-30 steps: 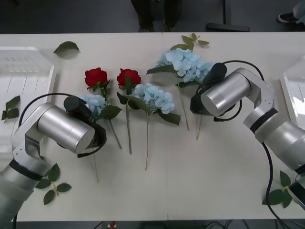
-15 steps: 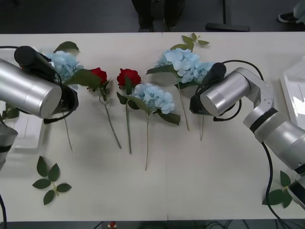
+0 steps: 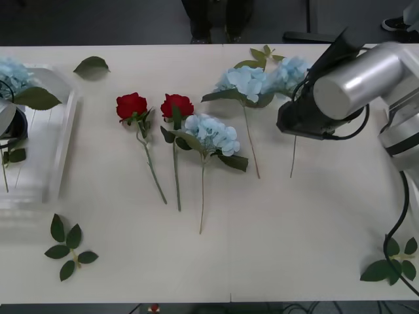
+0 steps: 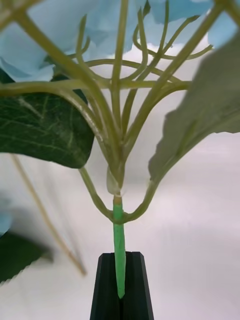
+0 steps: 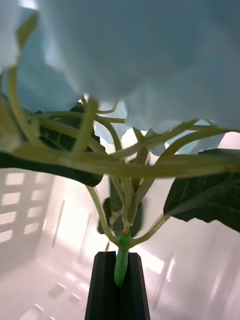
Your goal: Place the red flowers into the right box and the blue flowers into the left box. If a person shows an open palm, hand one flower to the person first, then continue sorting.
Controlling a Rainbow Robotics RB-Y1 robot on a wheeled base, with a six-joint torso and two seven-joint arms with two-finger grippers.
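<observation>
Front view: the left gripper (image 3: 8, 127) sits at the far left edge over the shallow white slotted plastic tray, the left box (image 3: 62, 140), carrying a pale sky-blue hydrangea (image 3: 13, 72) whose head hangs above the tray, evidently positioned for release there. The right gripper (image 3: 296, 124) is raised over the table's right side with a second pale blue hydrangea (image 3: 291, 69) lifted, its thin stem dangling clear of the surface. On the cream table (image 3: 262, 235) two deep-red artificial roses (image 3: 132, 104) lie side by side at centre-left, with two more blue hydrangeas (image 3: 211, 134) just to their right; none is sorted yet. Right wrist view: the black fingers (image 4: 102, 285) are pressed together on the green stem just below the branching, a grip low enough to leave head and leaves free. Left wrist view: the black fingers (image 5: 100, 285) are likewise clamped on the stem top, with the slotted tray floor beneath, suggesting that depositing is the step in hand.
</observation>
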